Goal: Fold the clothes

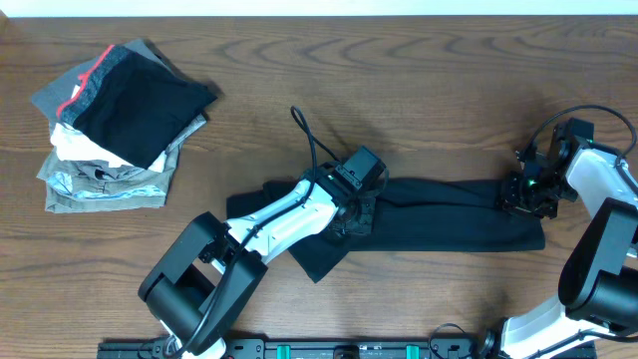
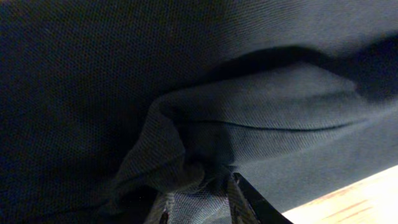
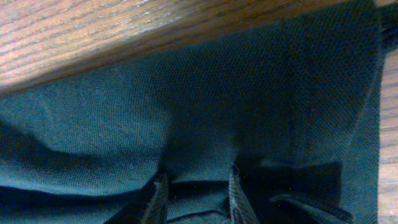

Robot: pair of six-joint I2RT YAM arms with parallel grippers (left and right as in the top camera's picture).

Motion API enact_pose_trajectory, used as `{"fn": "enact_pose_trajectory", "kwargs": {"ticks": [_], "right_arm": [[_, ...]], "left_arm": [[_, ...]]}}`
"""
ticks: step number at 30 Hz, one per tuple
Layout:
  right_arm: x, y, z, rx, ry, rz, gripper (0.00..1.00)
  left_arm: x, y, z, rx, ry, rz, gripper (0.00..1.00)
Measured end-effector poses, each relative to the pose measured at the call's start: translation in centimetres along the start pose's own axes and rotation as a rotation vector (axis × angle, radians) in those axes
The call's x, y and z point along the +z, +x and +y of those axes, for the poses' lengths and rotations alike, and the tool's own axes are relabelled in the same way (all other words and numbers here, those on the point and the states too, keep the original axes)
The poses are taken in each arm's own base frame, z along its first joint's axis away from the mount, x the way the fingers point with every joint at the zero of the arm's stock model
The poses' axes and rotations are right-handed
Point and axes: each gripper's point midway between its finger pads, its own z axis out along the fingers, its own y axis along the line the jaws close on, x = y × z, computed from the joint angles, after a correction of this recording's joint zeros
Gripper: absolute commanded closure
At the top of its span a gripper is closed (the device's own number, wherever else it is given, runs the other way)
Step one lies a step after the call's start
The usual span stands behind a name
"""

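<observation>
The clothes (image 1: 449, 214), a black T-shirt, lie as a long narrow band across the wooden table, with a flap sticking out at the lower left. My left gripper (image 1: 356, 207) is down on the band's left part. In the left wrist view it (image 2: 198, 186) is closing on a bunched fold of the black fabric (image 2: 186, 143). My right gripper (image 1: 520, 194) sits at the band's right end. Seen from the right wrist, it (image 3: 198, 174) is part open over the cloth (image 3: 205, 106) near its edge. The shirt's logo is hidden.
A stack of folded garments (image 1: 115, 125) in grey, white and black with red trim stands at the back left. A black cable (image 1: 309, 135) loops up behind the left wrist. Bare wooden table (image 1: 429, 80) lies behind the shirt.
</observation>
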Motion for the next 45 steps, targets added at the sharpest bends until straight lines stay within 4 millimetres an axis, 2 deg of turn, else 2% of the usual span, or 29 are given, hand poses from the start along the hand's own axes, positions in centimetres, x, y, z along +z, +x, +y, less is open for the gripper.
{"fn": "enact_pose_trajectory", "kwargs": {"ticks": [3,9,13,16,21,24,27,31,39,42,43,45], "right_arm": [[0.0,0.0,0.0,0.000,0.000,0.000,0.69],[0.0,0.0,0.0,0.000,0.000,0.000,0.69],[0.0,0.0,0.0,0.000,0.000,0.000,0.69],[0.0,0.0,0.0,0.000,0.000,0.000,0.69],[0.0,0.0,0.0,0.000,0.000,0.000,0.69],[0.0,0.0,0.0,0.000,0.000,0.000,0.68],[0.0,0.0,0.0,0.000,0.000,0.000,0.68],[0.0,0.0,0.0,0.000,0.000,0.000,0.68],[0.0,0.0,0.0,0.000,0.000,0.000,0.68],[0.0,0.0,0.0,0.001,0.000,0.001,0.68],[0.0,0.0,0.0,0.000,0.000,0.000,0.68],[0.0,0.0,0.0,0.000,0.000,0.000,0.68]], "left_arm": [[0.0,0.0,0.1,-0.012,-0.006,-0.002,0.94],[0.0,0.0,0.1,-0.005,-0.003,0.001,0.94],[-0.2,0.1,-0.3,-0.002,0.018,0.006,0.94],[-1.6,-0.4,-1.1,0.015,0.048,-0.030,0.94],[-6.2,-2.5,-3.6,0.055,0.147,-0.177,0.94],[-7.8,-3.8,-4.9,0.073,0.198,-0.252,0.94],[-8.1,-4.7,-5.5,0.082,0.223,-0.290,0.94],[-8.2,-4.9,-5.7,0.085,0.228,-0.300,0.93],[-8.2,-5.7,-4.8,0.075,0.173,-0.340,0.91],[-8.2,-6.0,-4.4,0.074,0.149,-0.357,0.83],[-8.2,-6.1,-4.2,0.077,0.140,-0.362,0.76],[-8.2,-6.1,-4.0,0.080,0.128,-0.366,0.73]]}}
